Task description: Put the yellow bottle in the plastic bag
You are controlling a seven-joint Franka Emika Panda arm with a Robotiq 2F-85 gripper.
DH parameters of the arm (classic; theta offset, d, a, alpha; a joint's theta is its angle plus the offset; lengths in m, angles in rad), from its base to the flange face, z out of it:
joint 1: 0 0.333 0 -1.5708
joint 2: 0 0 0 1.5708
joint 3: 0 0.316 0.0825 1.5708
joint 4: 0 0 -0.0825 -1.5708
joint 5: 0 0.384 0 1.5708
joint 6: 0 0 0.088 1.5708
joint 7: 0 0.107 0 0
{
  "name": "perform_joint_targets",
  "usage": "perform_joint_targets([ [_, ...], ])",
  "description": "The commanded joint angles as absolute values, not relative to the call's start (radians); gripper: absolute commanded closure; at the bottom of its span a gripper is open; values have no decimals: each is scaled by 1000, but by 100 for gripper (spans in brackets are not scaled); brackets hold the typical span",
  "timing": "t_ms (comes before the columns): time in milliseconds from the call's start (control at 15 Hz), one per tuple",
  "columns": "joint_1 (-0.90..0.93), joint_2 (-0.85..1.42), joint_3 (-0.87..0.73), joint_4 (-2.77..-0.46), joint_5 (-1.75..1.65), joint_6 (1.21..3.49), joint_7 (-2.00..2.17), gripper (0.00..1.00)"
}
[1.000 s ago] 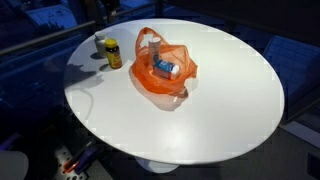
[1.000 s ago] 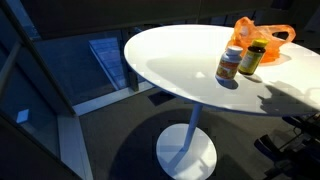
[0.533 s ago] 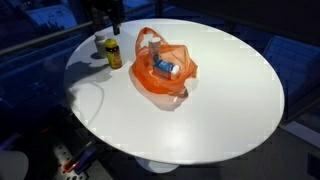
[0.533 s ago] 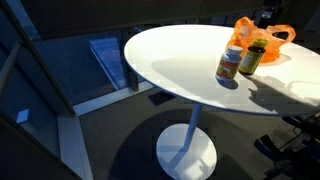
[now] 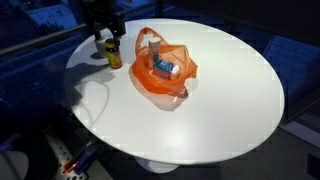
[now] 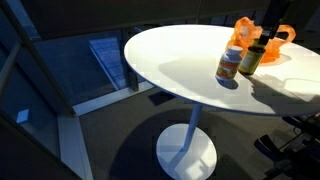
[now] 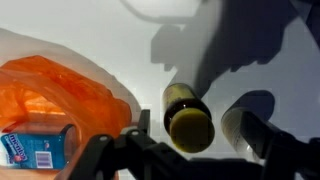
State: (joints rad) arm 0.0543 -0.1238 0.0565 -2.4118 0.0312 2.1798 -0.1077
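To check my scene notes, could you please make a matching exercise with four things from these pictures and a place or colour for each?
Things:
1. yellow bottle
2. white-capped bottle
3. plastic bag
4. blue-and-white pack

Descriptions:
A. lies inside the bag
B. orange and crumpled
C. yellow cap, stands between the bag and the other bottle
D. stands beside the yellow bottle, on the side away from the bag

Pairs: 1-C, 2-D, 3-B, 4-A

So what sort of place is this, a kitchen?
Probably not. It looks more like an office or lab corner: a round white pedestal table standing alone on a dark carpet-like floor.
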Motion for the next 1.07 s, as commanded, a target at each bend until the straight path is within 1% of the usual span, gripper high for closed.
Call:
perform_joint_targets([
  [0,58,-123,59,-2419,2,2193,-96,19],
  [133,58,-121,60,-2418,0,2194,-96,26],
  [200,58,-120,60,-2418,-2,2195,-96,33],
  [800,60,-106,60,-2411,-5,2236,-111,25],
  [867,61,-105,61,-2411,-5,2240,-110,27],
  [1000,62,-106,61,-2411,-4,2241,-111,48],
])
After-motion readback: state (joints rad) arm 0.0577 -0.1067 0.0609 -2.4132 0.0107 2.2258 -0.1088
